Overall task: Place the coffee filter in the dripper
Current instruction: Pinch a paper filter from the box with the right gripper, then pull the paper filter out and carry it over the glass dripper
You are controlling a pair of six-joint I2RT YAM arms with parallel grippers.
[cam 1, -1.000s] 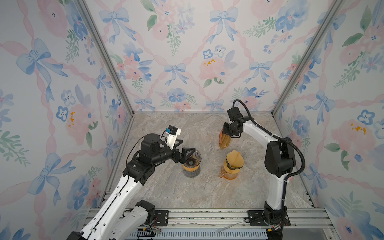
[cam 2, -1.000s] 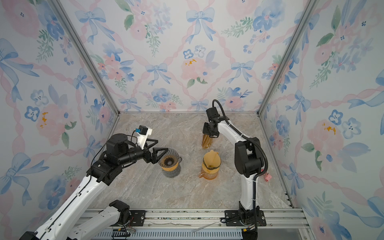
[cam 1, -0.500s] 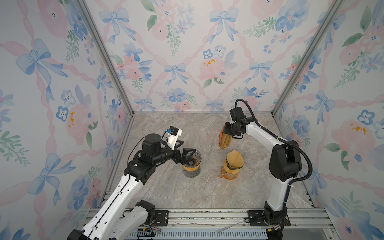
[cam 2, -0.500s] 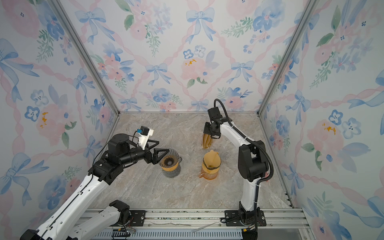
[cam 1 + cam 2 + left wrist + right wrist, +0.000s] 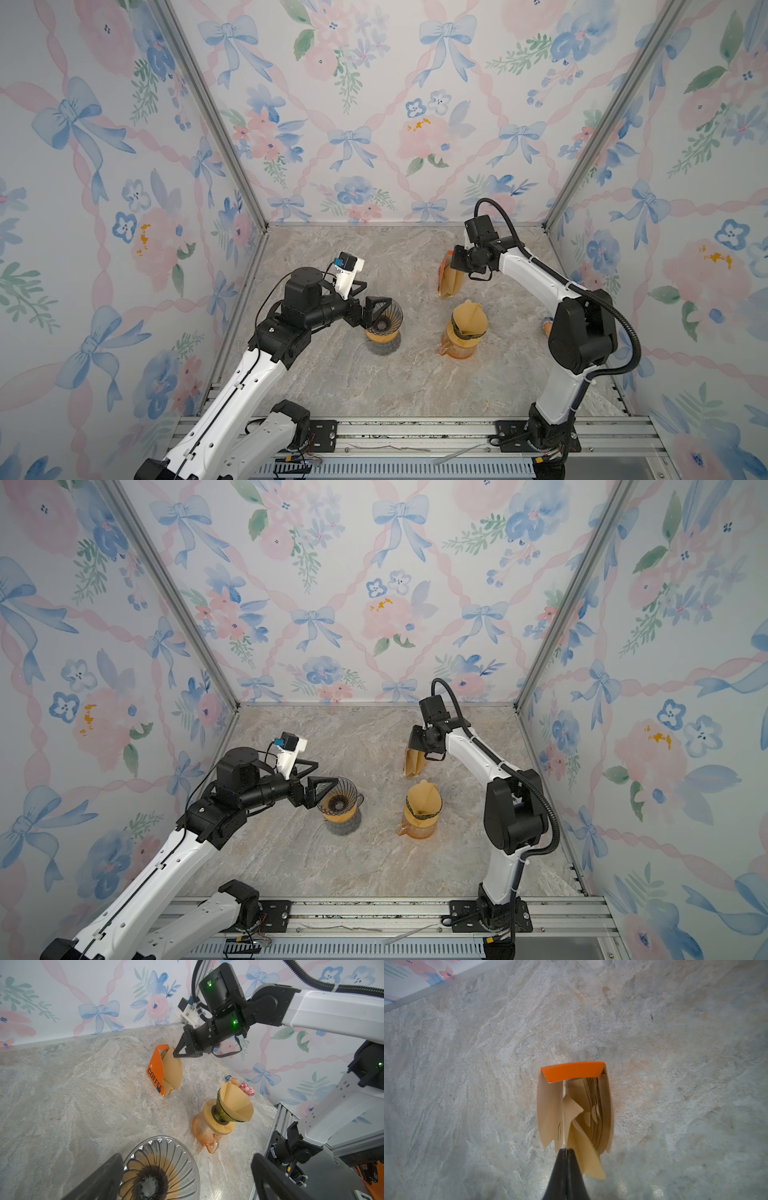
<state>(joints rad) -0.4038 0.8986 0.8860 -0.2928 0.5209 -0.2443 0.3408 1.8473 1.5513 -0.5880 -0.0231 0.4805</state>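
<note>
**Pulling a filter from the box**

R gripper (image 5: 176, 1054) is pinched shut, seemingly on a filter's (image 5: 583, 1147) top edge. The filter sits in the box (image 5: 155, 1068), well apart from the dripper (image 5: 384, 318). L gripper (image 5: 187, 1176) gapes wide at the dripper's rim, prob. to steady it.

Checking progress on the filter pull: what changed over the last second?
Right elbow swung out toward the right wall and front rail. Right gripper hardly shifted, fingers shut on a coffee filter at the filter box. Nothing grabbed or released. Left gripper open around the dripper, box and carafe unchanged.
</note>
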